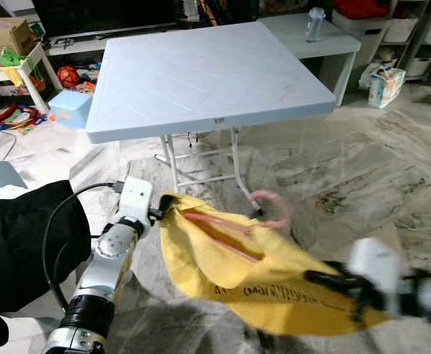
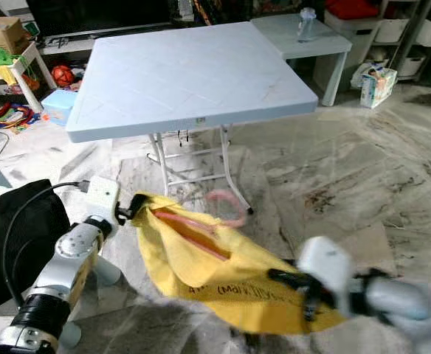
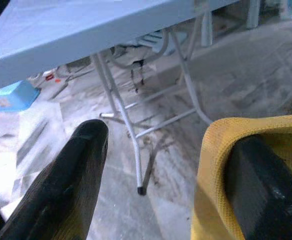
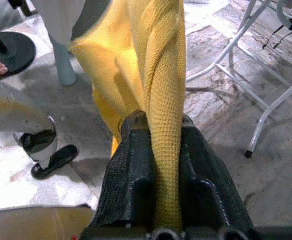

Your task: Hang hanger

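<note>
A yellow garment (image 1: 274,284) hangs stretched between my two grippers, low over the floor in front of the folding table (image 1: 201,74). A pink hanger (image 1: 223,225) lies inside its opening, and the hook (image 1: 274,210) sticks out at the top. My left gripper (image 1: 159,210) is at the garment's left end. It is open, with one finger (image 3: 266,190) tucked inside the yellow fabric (image 3: 211,165) and the other finger (image 3: 81,165) outside it. My right gripper (image 4: 166,130) is shut on a bunched fold of the garment (image 4: 161,65) at its right end.
The table's thin white legs (image 1: 238,166) stand just behind the garment. A second low table with a bottle (image 1: 315,26) is at the back right, beside a bag (image 1: 385,82). A blue box (image 1: 69,108) and toys lie at the back left. Black cloth (image 1: 16,251) covers the near left.
</note>
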Controlling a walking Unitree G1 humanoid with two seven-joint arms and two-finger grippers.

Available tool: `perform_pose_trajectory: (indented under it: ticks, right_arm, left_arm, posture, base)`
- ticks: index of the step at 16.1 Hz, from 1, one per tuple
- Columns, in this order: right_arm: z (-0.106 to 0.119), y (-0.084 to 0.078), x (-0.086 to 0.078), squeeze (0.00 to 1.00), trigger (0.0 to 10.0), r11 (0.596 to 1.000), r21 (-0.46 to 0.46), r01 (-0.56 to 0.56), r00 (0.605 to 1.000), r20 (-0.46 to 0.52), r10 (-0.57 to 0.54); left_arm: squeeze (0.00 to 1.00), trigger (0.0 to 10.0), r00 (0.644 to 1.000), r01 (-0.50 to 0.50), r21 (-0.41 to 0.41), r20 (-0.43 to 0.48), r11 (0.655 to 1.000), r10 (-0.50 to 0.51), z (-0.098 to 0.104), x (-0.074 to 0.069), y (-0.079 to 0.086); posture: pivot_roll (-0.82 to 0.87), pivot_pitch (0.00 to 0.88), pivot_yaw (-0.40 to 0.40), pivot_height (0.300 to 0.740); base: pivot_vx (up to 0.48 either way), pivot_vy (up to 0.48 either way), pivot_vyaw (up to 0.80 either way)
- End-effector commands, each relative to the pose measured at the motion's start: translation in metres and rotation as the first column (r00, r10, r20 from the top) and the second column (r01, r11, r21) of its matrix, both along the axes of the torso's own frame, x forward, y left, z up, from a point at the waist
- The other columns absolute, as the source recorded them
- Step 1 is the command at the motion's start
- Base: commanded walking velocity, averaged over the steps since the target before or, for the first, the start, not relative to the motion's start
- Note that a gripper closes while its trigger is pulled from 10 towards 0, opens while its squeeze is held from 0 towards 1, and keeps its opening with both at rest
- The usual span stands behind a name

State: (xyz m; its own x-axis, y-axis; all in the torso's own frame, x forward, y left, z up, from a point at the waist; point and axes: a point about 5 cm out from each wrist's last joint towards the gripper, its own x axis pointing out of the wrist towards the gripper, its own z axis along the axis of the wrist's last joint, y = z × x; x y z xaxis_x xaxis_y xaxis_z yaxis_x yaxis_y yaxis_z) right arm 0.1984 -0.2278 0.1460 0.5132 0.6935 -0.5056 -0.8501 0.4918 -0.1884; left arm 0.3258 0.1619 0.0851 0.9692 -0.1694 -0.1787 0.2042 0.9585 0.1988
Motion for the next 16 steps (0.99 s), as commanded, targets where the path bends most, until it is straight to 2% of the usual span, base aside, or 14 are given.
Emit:
perform_pose_trajectory:
  ticks: [1,3,5,6,9,10,11,12,13,14,15,16]
  right_arm:
    - [0.017,-0.015,-0.003,0.0,10.0,1.0,-0.001,-0.006,1.0,0.009,0.006]
    - [0.038,-0.023,-0.008,0.0,10.0,0.996,0.083,-0.028,0.999,-0.019,0.03]
    - [0.051,-0.031,-0.005,0.0,10.0,0.993,0.116,-0.012,1.0,0.006,0.011]
    - [0.063,-0.033,0.0,0.0,10.0,0.981,0.195,0.003,0.999,0.036,-0.01]
    - [0.066,-0.029,0.014,0.0,10.0,0.96,0.267,0.081,0.988,0.106,-0.113]
    - [0.062,-0.023,0.019,0.0,10.0,0.954,0.283,0.104,0.982,0.125,-0.144]
    - [0.059,-0.015,0.026,0.0,10.0,0.946,0.297,0.131,0.969,0.161,-0.185]
    - [0.053,-0.007,0.034,0.0,10.0,0.93,0.32,0.178,0.954,0.174,-0.242]
    - [0.045,-0.001,0.041,0.0,10.0,0.926,0.309,0.217,0.937,0.2,-0.287]
    - [0.033,0.005,0.048,0.0,10.0,0.924,0.282,0.257,0.925,0.207,-0.32]
    - [0.021,0.007,0.056,0.0,10.0,0.926,0.205,0.317,0.901,0.242,-0.361]
    - [0.015,0.008,0.059,0.0,10.0,0.929,0.172,0.329,0.897,0.252,-0.364]
  left_arm:
    - [0.0,10.0,0.99,-0.14,0.014,-0.017,0.99,0.141,0.0,0.001,0.033]
    - [0.0,10.0,0.991,-0.126,0.007,-0.053,0.992,0.127,-0.007,-0.001,0.032]
    - [0.0,10.0,0.99,-0.119,-0.015,-0.08,0.993,0.118,-0.012,-0.003,0.029]
    - [0.0,10.0,0.991,-0.082,-0.03,-0.107,0.996,0.079,-0.017,-0.006,0.021]
    - [0.0,10.0,0.993,-0.041,-0.071,-0.118,0.997,0.032,-0.02,-0.009,0.008]
    - [0.0,10.0,0.993,-0.018,-0.091,-0.122,0.996,0.006,-0.02,-0.011,0.001]
    - [0.0,10.0,0.993,0.027,-0.146,-0.109,0.989,-0.043,-0.018,-0.012,-0.01]
    - [1.0,10.0,0.99,0.108,-0.216,-0.069,0.97,-0.126,-0.012,-0.015,-0.026]
    - [1.0,10.0,0.975,0.2,-0.249,-0.047,0.947,-0.219,-0.008,-0.019,-0.043]
    - [1.0,10.0,0.95,0.289,-0.308,-0.027,0.906,-0.312,-0.005,-0.026,-0.06]
    - [1.0,10.0,0.906,0.399,-0.297,-0.017,0.867,-0.423,-0.003,-0.035,-0.072]
    - [1.0,10.0,0.878,0.457,-0.276,-0.014,0.846,-0.479,-0.003,-0.039,-0.076]
  posture:
    - [-0.13,0.052,0.04,0.74]
    - [-0.14,0.053,0.042,0.74]
    - [-0.14,0.053,0.042,0.74]
    - [-0.14,0.053,0.042,0.74]
    - [-0.14,0.056,0.04,0.74]
    - [-0.14,0.055,0.038,0.74]
    - [-0.14,0.055,0.036,0.74]
    - [-0.14,0.055,0.035,0.74]
    - [-0.13,0.054,0.034,0.74]
    - [-0.13,0.054,0.034,0.74]
    - [-0.13,0.054,0.034,0.74]
    - [-0.13,0.054,0.031,0.74]
  base:
    - [0.0,0.0,0.0]
    - [0.0,0.0,0.0]
    - [0.0,0.0,0.0]
    - [0.0,0.0,0.0]
    - [0.0,0.0,0.0]
    - [0.0,0.0,0.0]
    - [0.0,0.0,0.0]
    - [0.0,0.0,0.0]
    - [0.0,0.0,0.0]
    - [0.0,0.0,0.0]
    - [0.0,0.0,0.0]
    - [0.0,0.0,0.0]
